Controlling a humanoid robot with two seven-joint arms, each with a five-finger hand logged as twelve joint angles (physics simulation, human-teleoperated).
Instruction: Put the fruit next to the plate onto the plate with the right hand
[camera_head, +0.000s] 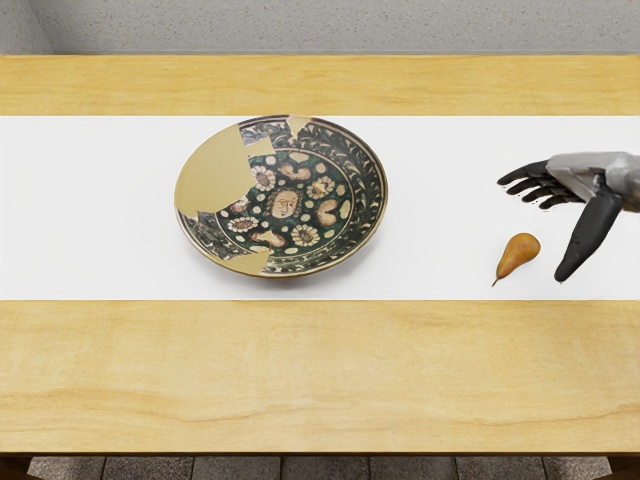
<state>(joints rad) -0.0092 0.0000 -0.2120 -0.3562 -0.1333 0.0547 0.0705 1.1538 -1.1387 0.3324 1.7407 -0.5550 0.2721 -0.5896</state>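
Lying near the right hand (572, 190) is a smooth, teardrop-shaped pear (519, 254).

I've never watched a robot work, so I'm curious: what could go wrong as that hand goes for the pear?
The pear lies on its side on the white strip, so a nudge from the open right hand beside it could roll it away. Its tapered shape may slip from the grip. The plate sits well to the left, so the carry is long, and the pear might roll once released there.
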